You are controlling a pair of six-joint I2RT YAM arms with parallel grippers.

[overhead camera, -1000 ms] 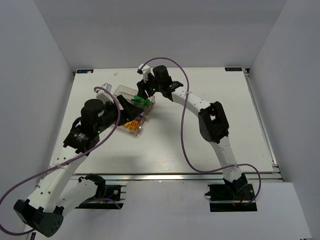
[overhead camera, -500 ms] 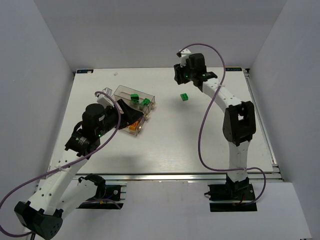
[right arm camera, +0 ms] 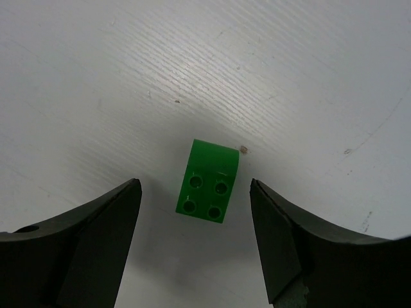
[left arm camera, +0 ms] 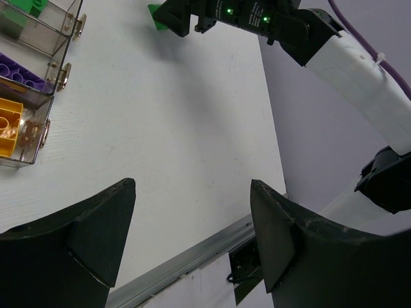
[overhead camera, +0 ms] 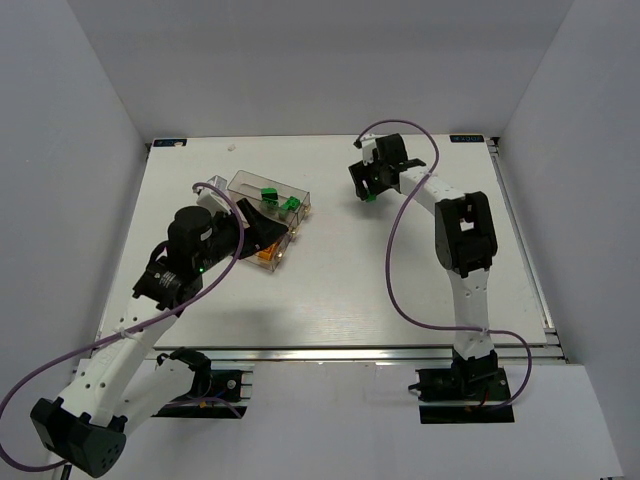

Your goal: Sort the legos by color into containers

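Observation:
The containers (overhead camera: 270, 200) are a clear stepped block at the table's left back. Green legos (overhead camera: 267, 192) lie in its far bin, with a purple one (left arm camera: 16, 72) and a yellow one (left arm camera: 9, 130) in the nearer bins. One more green lego (right arm camera: 209, 181), studs toward the camera, lies on the table between the fingers of my right gripper (right arm camera: 194, 212), which is open and apart from it on both sides. From above, the right gripper (overhead camera: 368, 190) is low at the centre back. My left gripper (overhead camera: 256, 230) hovers open and empty beside the bins' near end.
The bins' metal hinges (left arm camera: 59, 74) face the open table. The table's front rail (left arm camera: 192, 256) runs below my left fingers. My right arm (left arm camera: 334, 51) reaches across the back right, trailing a purple cable (overhead camera: 395, 250).
My right gripper left the bins, swung right to the centre back and came down open around a loose green lego. The left arm barely moved.

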